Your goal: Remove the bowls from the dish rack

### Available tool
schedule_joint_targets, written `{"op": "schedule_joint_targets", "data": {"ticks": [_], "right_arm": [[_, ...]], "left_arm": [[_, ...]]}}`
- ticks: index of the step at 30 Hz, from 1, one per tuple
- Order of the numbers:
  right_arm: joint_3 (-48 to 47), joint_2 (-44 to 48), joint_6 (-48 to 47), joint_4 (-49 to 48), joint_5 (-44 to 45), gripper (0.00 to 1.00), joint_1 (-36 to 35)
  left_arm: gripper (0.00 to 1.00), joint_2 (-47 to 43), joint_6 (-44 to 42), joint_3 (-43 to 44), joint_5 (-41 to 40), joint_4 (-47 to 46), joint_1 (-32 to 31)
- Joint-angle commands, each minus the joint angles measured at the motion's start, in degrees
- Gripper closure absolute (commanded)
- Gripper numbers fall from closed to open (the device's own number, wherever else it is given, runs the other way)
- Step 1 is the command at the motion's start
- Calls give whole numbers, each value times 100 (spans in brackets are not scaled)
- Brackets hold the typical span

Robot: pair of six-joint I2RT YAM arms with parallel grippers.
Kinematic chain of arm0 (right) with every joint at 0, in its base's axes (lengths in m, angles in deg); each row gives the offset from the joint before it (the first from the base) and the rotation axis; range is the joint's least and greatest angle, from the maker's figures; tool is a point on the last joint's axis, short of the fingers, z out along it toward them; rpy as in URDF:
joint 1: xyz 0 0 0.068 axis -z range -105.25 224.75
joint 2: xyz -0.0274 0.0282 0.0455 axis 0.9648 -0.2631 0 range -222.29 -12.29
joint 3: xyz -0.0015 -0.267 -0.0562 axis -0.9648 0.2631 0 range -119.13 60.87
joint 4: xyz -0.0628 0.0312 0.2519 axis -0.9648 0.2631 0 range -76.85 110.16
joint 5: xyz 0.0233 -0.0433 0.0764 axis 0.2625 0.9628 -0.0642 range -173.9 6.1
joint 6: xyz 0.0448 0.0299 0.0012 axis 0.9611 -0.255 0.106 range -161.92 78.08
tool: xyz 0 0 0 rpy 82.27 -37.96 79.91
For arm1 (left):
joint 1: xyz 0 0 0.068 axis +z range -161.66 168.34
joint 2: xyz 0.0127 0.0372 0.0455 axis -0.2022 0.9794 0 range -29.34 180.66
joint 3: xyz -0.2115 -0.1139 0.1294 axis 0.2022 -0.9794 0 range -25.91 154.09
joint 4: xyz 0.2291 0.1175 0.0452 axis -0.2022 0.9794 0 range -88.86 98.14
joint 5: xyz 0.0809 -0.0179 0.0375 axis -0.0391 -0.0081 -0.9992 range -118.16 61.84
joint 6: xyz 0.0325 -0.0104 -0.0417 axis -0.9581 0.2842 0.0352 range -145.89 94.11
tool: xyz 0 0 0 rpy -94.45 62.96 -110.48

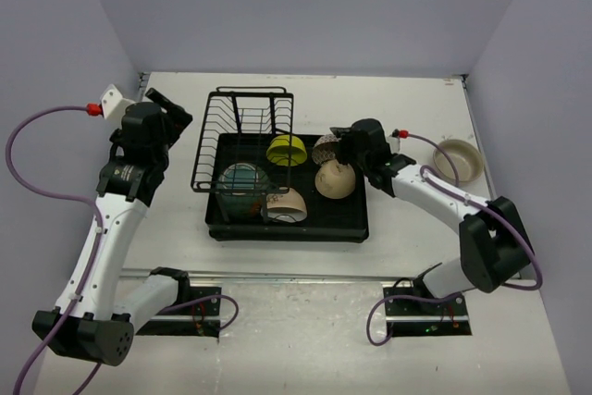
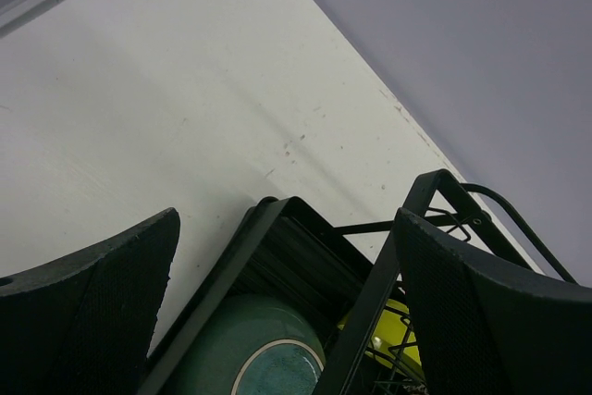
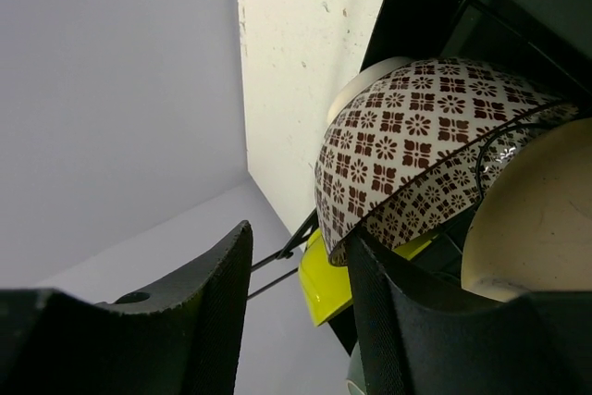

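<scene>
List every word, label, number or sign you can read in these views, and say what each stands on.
None: no readable text shows in any view.
The black rectangular dish rack and the white table carry no writing.
The brown marks on the brown-patterned white ceramic bowl are a flower pattern, not letters.

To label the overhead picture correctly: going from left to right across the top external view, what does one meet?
First the left gripper, teal bowl, yellow-green bowl, smooth cream bowl, beige bowl.
</scene>
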Motion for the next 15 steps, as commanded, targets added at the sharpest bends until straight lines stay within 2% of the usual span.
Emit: {"op": "schedule_joint_targets", "data": {"ticks": [1, 8, 15], "right_arm": [[-302, -74, 130, -90, 84, 54, 13], [-530, -250, 192, 94, 129, 59, 13], [-364, -259, 288, 121, 155, 64, 13]], "left_arm": [[4, -76, -135, 172, -141, -98, 80], [4, -67, -109, 190, -88, -107, 132], [4, -67, -100, 181, -62, -116, 185]]}}
